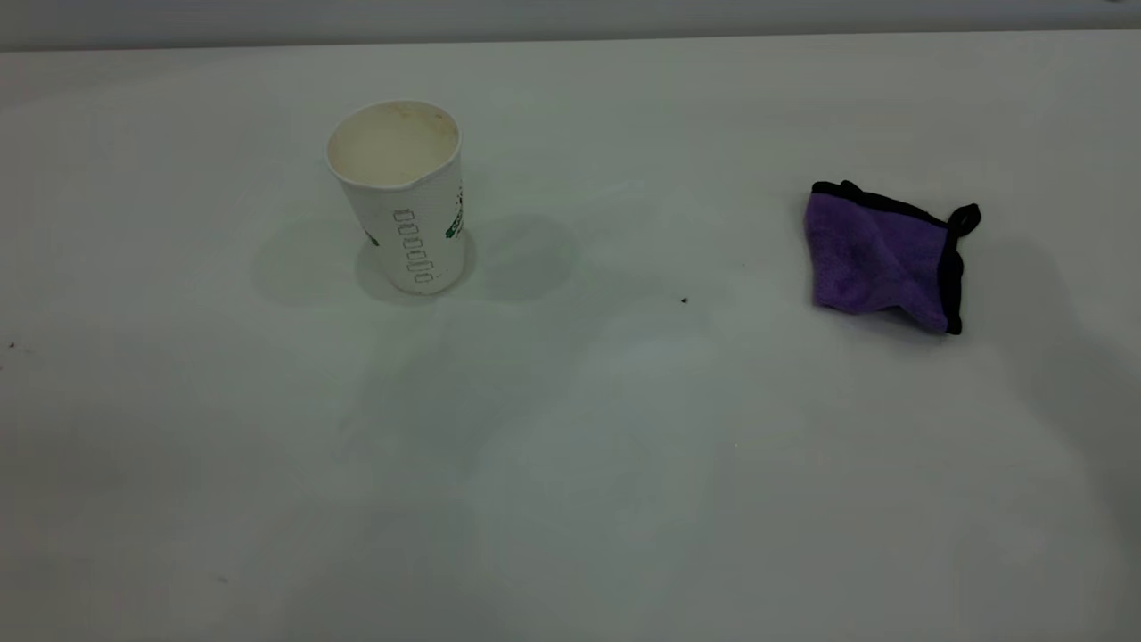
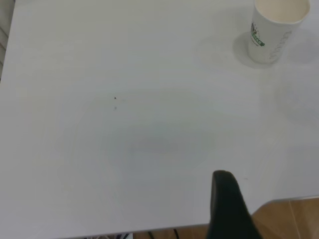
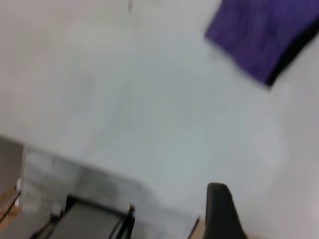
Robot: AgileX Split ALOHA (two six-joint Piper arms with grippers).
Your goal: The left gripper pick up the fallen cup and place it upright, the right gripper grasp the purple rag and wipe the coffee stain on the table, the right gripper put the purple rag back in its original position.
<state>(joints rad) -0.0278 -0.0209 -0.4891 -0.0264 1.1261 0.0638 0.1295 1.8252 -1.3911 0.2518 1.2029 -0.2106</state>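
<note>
Your left gripper (image 2: 227, 209) shows only as one black finger at the margin of its wrist view, held above the near edge of the large white matte counter (image 1: 570, 464); you cannot tell whether it is apart or together. Your right gripper (image 3: 222, 214) likewise shows a single black finger over the counter's edge in its own wrist view, and its state cannot be told either. Neither arm appears in the exterior view. The white ribbed paper coffee cup with green lettering (image 1: 403, 198) stands upright toward the far left part of the counter, mouth up, its cream inside faintly stained near the rim; from the left wrist view it sits well away from that gripper. The small folded purple microfibre rag with black edging (image 1: 882, 259) lies toward the far right part, its black corner loop pointing to the right edge, well apart from the cup. Between cup and rag, nearer the middle, you have one tiny dark speck (image 1: 684, 300) on the surface. Nothing stands between either gripper and the cup or rag.
</note>
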